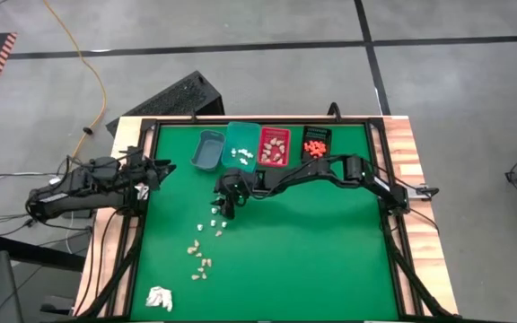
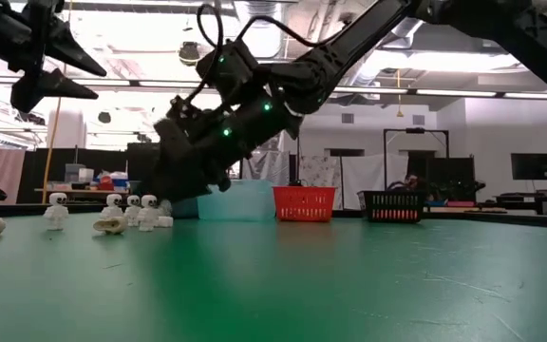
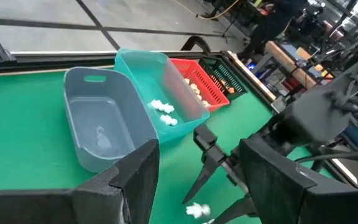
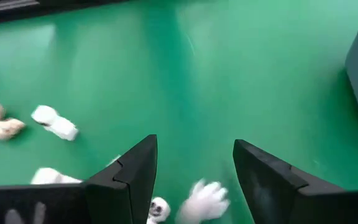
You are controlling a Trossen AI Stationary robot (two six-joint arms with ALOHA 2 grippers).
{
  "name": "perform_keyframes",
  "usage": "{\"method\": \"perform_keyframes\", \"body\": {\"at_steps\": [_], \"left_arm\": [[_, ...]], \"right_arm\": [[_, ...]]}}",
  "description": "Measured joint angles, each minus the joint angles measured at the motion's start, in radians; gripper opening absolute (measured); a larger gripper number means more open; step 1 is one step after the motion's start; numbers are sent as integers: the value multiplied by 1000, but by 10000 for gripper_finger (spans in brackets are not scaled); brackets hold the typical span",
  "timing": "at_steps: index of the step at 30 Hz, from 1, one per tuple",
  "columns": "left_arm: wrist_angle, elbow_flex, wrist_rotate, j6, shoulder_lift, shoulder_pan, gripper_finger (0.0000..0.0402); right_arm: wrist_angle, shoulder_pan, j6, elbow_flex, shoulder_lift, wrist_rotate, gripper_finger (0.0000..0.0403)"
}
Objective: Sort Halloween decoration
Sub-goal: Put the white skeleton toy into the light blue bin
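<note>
Hovering low just in front of the teal bin [image 1: 241, 144], the right gripper [image 1: 223, 205] has fingers spread, empty, over white pieces [image 1: 212, 215]. Left gripper [image 1: 153, 172] waits spread left of that bin.

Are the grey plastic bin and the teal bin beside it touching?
Touching. The left wrist view shows the grey plastic bin pressed against the teal bin's wall, no gap.
</note>
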Motion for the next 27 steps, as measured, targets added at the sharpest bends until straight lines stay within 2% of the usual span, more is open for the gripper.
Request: {"method": "perform_keyframes", "body": {"at_steps": [11, 19, 27], "left_arm": [[5, 0, -5, 3, -1, 0, 210], [-41, 0, -18, 3, 0, 0, 210], [-47, 1, -25, 2, -1, 0, 210]], "right_arm": [[-61, 0, 60, -1, 18, 23, 225], [-87, -10, 48, 0, -83, 29, 225], [-143, -2, 50, -1, -78, 46, 225]]}}
